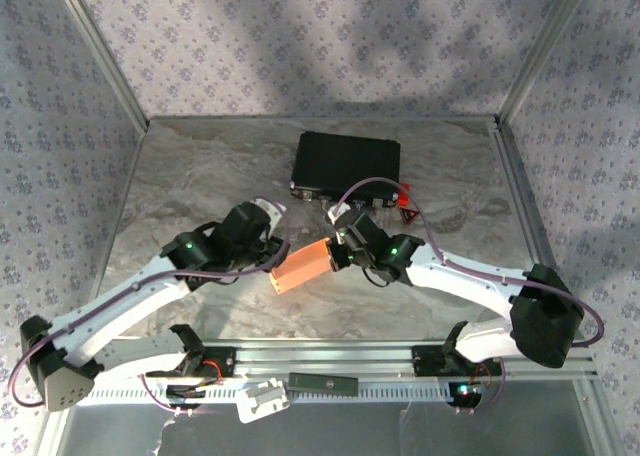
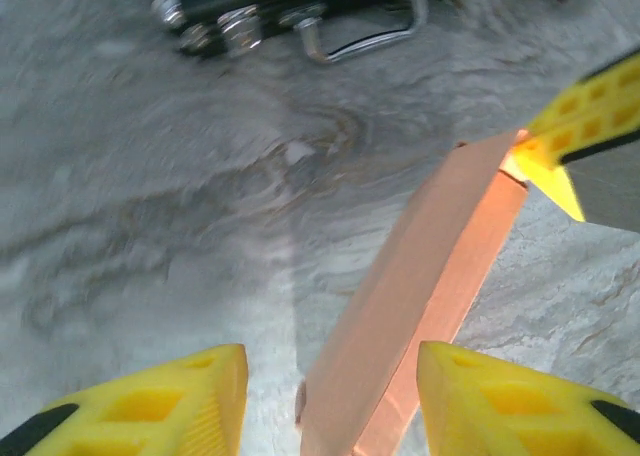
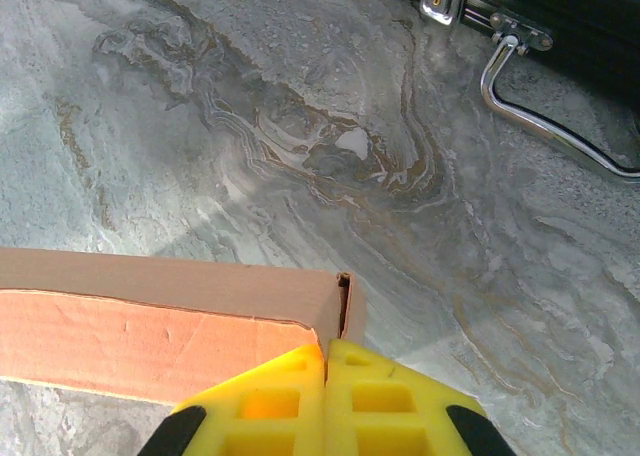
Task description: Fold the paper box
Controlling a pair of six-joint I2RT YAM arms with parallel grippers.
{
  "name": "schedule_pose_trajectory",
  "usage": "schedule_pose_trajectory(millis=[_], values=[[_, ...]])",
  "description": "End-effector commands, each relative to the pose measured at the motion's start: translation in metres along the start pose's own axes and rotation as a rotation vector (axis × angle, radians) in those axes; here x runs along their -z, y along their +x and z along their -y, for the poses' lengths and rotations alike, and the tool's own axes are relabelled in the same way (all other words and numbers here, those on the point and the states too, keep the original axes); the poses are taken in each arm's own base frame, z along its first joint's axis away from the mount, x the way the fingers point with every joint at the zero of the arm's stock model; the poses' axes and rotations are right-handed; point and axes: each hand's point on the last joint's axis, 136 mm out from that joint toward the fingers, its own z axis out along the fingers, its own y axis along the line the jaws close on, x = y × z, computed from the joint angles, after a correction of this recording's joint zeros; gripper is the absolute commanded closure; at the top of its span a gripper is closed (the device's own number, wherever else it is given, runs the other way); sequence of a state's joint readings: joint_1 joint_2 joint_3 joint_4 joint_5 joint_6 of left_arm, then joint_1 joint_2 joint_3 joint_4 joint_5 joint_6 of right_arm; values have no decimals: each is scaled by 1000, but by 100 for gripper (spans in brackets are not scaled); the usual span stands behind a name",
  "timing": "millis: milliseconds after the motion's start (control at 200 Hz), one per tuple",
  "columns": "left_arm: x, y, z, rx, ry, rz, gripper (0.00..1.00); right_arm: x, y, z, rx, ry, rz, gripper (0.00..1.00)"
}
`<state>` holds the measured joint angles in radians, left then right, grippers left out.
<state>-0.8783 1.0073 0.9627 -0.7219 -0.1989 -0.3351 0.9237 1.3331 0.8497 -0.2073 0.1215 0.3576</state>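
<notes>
Salmon-orange paper box [image 1: 302,267], one, held up over mid desk [image 1: 200,176]; one black case [image 1: 347,162] at far edge; right gripper [image 3: 326,361] pinched shut on box end; left gripper [image 2: 332,371] open, straddling other end.

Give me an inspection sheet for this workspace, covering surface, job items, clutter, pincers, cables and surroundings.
Surface: marbled grey tabletop.
Job's things: paper box, salmon-orange, held up between the arms.
Clutter: black case with latches at the back; small red item beside it.
Pincers: left pincer open, straddling the box; right pincer shut on its end corner.
Cables: purple cables along both arms, one looping near the case.
Surroundings: patterned walls, metal frame.
</notes>
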Motion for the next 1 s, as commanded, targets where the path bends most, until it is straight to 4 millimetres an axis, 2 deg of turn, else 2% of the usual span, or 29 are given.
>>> schedule_pose_trajectory(millis=[0, 135, 245, 655, 994], values=[[16, 39, -21, 218, -84, -129, 56, 2, 4, 3, -16, 27, -12, 100], [16, 72, -19, 289, -79, -241, 64, 1, 4, 4, -24, 41, -27, 100], [12, 84, -20, 293, -95, -266, 67, 0, 4, 4, -31, 46, -30, 100], [-11, 61, -2, 261, -51, -220, 69, 3, 2, 5, -38, 61, -31, 100], [-15, 50, -6, 232, -84, -194, 71, 4, 1, 5, -40, 64, -30, 100]])
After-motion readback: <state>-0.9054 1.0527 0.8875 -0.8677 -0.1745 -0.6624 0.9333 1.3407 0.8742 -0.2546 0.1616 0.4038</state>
